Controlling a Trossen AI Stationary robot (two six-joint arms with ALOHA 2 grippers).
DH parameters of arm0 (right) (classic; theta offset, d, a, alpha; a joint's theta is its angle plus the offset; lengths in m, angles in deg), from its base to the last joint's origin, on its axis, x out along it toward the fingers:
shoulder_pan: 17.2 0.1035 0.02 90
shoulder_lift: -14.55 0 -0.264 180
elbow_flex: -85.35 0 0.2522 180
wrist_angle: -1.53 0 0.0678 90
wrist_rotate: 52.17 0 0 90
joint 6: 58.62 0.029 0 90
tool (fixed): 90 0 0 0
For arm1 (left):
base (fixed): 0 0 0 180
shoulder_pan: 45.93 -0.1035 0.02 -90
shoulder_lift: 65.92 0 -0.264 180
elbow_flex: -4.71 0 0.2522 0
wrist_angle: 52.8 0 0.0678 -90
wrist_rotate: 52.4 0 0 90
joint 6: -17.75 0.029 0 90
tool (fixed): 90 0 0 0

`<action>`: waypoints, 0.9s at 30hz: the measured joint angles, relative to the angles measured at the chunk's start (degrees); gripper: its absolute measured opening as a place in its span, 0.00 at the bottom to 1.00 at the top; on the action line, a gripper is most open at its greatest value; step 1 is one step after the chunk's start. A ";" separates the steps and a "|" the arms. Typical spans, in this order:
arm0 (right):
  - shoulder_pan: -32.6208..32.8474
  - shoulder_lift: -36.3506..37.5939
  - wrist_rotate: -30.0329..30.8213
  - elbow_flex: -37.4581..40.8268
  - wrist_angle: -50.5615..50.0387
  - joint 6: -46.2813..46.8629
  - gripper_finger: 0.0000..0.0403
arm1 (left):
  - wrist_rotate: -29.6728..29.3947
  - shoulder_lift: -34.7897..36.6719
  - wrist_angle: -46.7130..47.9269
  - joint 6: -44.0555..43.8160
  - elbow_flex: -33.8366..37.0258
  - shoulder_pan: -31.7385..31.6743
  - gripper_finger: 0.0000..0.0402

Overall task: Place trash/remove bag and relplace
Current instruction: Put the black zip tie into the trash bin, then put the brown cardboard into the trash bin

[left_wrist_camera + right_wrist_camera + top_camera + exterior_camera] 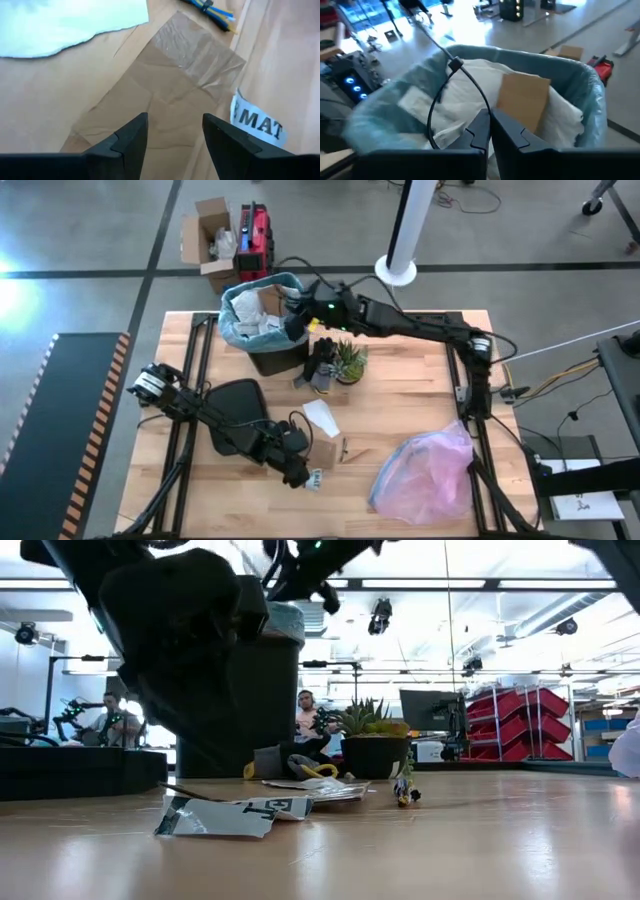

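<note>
A black bin lined with the light blue bag [262,310] stands at the table's far left, with white paper and a brown piece [522,102] inside. My right gripper [490,131] is shut on a thin black cable, hovering at the bin's rim over its opening [296,323]. Near the table's front, my left gripper [174,137] is open above a flat brown paper piece [170,85], with nothing between its fingers. A white napkin [322,416] and a printed white scrap [257,122] lie flat on the table beside it.
A small potted plant [350,361] and a dark grey object [322,370] stand right of the bin. A pinkish bag [425,470] lies at the near right. A yellow-blue tie [345,448] lies mid-table. The black cable [470,85] hangs before the bin.
</note>
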State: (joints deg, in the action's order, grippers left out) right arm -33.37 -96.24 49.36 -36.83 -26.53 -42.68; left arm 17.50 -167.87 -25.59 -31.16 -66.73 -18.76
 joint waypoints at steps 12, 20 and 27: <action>-1.37 -4.20 -1.16 -11.74 -17.30 -6.17 0.30 | -2.13 0.12 8.47 1.65 -4.83 -0.07 0.46; 6.09 8.38 -1.03 -9.10 -28.09 -21.86 0.39 | -7.66 3.69 25.28 7.02 -11.53 0.81 0.50; 20.04 18.70 -1.02 0.99 -33.26 -20.65 0.35 | -9.24 7.30 28.29 9.54 -11.44 2.32 0.52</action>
State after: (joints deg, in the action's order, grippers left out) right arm -13.33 -77.53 48.34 -35.83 -59.80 -63.33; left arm 8.26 -160.57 2.69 -21.62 -78.17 -16.43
